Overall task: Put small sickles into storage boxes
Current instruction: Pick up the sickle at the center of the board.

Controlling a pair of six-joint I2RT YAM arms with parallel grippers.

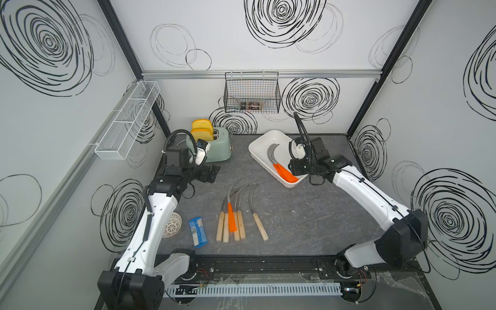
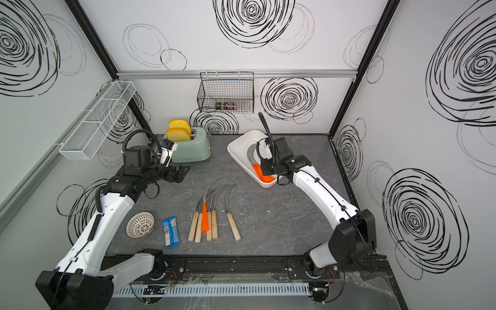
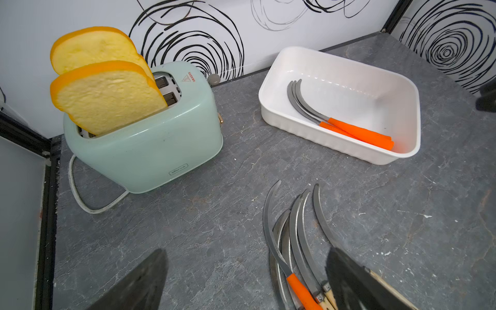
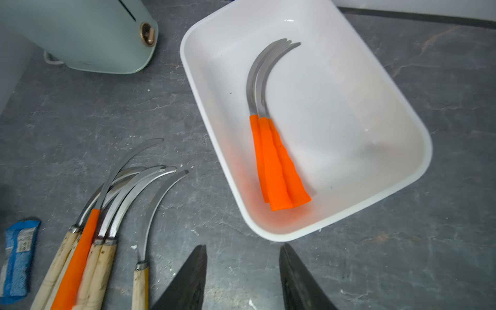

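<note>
Sitting in the white tub (image 4: 335,120), right of centre in the right wrist view, three orange-handled sickles (image 4: 276,166) are seen stacked together. The right gripper (image 4: 243,248) is shown at the bottom edge, near the tub's rim, jaws apart, nothing held. In both top views six loose sickles (image 1: 233,217) are laid on the grey table (image 1: 295,214), lower centre, one orange among wooden handles. The left gripper (image 3: 245,251) is spread wide too, empty.
</note>
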